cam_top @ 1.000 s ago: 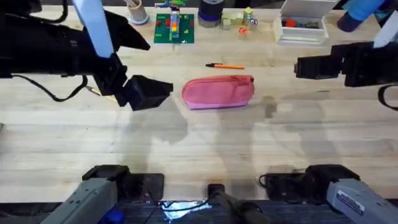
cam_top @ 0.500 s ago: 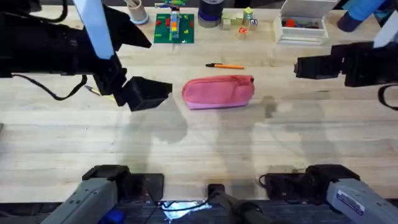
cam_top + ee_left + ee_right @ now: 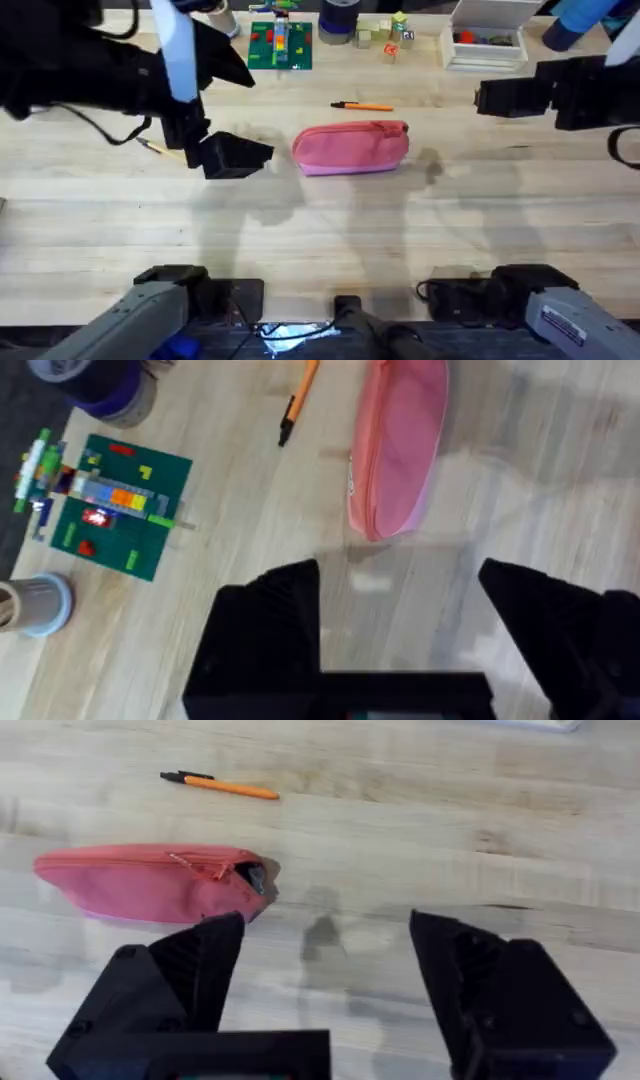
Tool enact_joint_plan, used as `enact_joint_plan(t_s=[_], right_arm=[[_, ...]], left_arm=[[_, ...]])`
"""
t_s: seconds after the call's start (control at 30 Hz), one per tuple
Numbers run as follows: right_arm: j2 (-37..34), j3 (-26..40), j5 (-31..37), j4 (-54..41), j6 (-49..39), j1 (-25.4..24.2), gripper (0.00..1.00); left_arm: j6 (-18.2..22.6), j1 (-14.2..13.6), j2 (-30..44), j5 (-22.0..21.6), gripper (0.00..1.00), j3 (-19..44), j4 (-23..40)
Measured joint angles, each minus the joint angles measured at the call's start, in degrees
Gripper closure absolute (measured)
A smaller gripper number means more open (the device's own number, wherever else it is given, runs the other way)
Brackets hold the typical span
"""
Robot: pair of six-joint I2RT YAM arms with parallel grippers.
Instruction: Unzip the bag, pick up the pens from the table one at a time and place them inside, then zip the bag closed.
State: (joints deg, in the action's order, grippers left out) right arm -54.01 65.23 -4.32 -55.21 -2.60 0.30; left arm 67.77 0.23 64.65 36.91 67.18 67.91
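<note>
Lying on table (image 3: pixel 320 230), unlabelled bag (image 3: pixel 350 148), pen (image 3: pixel 362 105)

The left gripper (image 3: pixel 262 152) has dropped slightly and turned a little; its arm's dark bulk has swung the same way, and the cable loop beside it has shifted with it. The right gripper (image 3: pixel 482 98) has edged a touch farther from the bag toward the far edge; its shadow beside the bag's zipper end has moved a little too.
</note>
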Motion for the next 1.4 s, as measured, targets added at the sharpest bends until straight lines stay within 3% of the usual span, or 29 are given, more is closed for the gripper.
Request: enact_joint_plan(t_s=[0.2, 0.47, 0.83, 1.4], right_arm=[[0.0, 0.0, 0.0, 0.2, 0.0, 0.0, 0.006], [0.0, 0.0, 0.0, 0.2, 0.0, 0.0, 0.005], [0.0, 0.0, 0.0, 0.2, 0.0, 0.0, 0.006], [0.0, 0.0, 0.0, 0.3, 0.0, 0.0, 0.005]], left_arm=[[5.1, 0.0, 4.8, 2.4, 0.006, 0.0, -0.1], [8.7, 0.0, 12.7, 4.7, 0.006, 0.0, -1.4], [9.9, -0.4, 21.8, 8.4, 0.006, 0.0, -6.2], [9.9, -4.6, 32.5, 9.2, 0.006, 0.0, -8.6]])
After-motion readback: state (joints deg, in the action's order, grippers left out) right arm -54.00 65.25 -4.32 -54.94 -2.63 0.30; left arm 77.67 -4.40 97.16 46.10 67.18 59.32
